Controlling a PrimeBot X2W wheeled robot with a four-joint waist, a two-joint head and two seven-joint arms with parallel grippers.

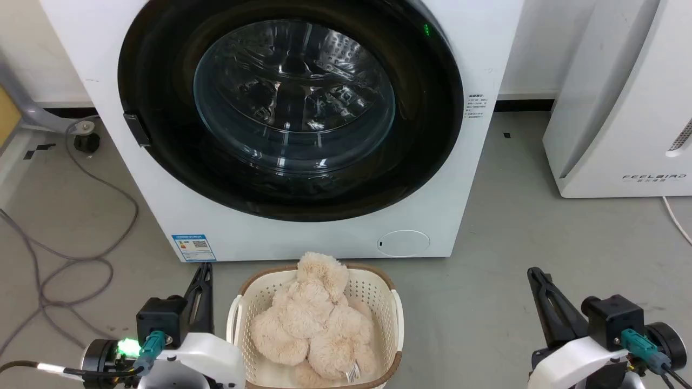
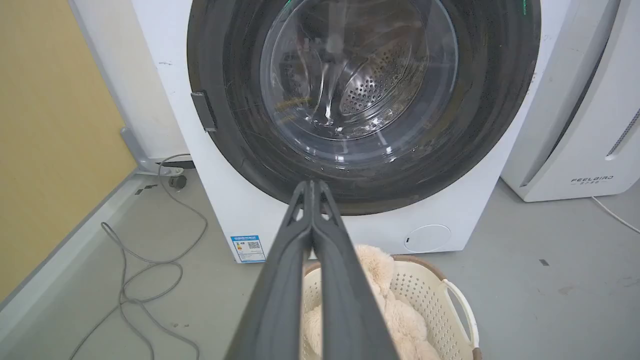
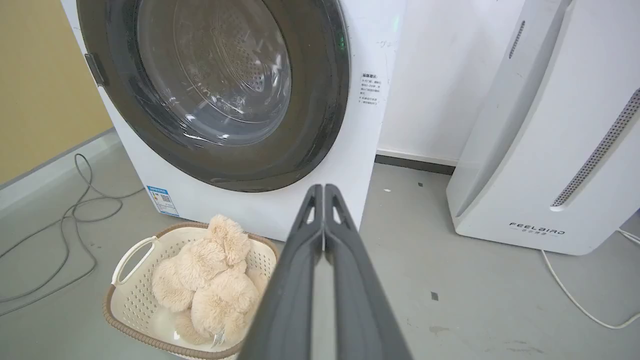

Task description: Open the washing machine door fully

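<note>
Left gripper (image 1: 204,269) and right gripper (image 1: 535,273) are both seen low in the head view, their long dark fingers pressed together and nothing held, one on either side of a cream perforated plastic basket (image 1: 397,316) in which a beige plush toy (image 1: 316,324) is lying. The large round glossy black washing machine door (image 1: 292,108) is shut flush against the white front-loading washing machine (image 1: 303,240), so the task is judged not yet begun. A small dark tab (image 1: 136,128) at the door's left edge is probably the handle. It would best be approached by the left gripper, a finger being hooked behind it, and the door then drawn round its arc with the basket avoided. A perforated steel drum (image 2: 372,85) is made out clearly through the glass in the left wrist view, where the head view gives mostly reflections. The vented side of the white "FEELBIRD" appliance (image 3: 525,165) is shown more fully by the right wrist view.
</note>
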